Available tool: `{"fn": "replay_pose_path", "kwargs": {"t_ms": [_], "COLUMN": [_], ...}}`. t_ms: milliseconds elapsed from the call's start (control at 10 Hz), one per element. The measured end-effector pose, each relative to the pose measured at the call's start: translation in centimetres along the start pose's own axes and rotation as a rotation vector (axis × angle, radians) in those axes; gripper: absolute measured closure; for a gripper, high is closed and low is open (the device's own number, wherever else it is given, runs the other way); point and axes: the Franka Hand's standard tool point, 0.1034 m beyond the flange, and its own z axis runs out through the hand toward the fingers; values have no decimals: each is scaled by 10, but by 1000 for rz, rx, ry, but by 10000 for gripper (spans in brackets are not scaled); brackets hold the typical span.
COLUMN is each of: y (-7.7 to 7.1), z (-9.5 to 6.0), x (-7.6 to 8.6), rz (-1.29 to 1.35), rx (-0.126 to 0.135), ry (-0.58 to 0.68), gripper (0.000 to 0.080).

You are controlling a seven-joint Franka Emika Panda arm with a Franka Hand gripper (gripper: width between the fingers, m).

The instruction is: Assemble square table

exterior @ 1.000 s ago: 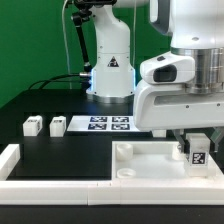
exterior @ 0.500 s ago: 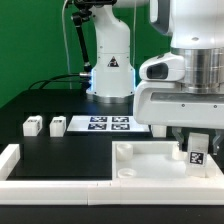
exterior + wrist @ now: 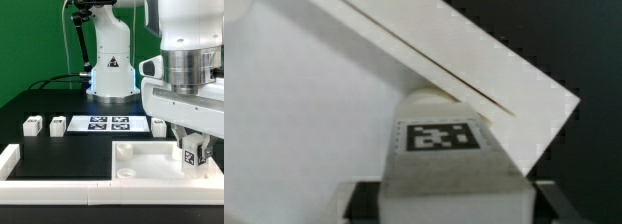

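clearly, wrist view shows hand [image 3: 455, 205] pinching leg [image 3: 441, 135]; exterior alone shows loose legs [image 3: 33, 126]

Corner rim [image 3: 473, 70] crowds leg [image 3: 441, 165], tray floor [image 3: 295, 110] open

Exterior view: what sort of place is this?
Probably a robotics research lab: a green backdrop, a black table carrying the flat white marker board, and a white robot arm holding a small white tagged leg at a corner of a white plastic square table top.

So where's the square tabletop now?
In the exterior view's lower right, the square tabletop lies on the table, camera-side of the marker board, beneath the leg in the pincer.
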Motion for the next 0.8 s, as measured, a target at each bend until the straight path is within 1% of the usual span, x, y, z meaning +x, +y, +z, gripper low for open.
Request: {"fn": "replay_pose_path", "kwargs": {"t_ms": [300, 400, 600, 700, 800], "y": [0, 0, 0, -1, -1], "z": [0, 1, 1, 1, 1], "x": [-1, -2, -4, -5, -5], "rz": [190, 351, 585, 641, 577], "rx": [2, 12, 45, 45, 45], "ry": [-6, -28, -40, -41, -40], "gripper": [509, 509, 509, 509, 509]}}
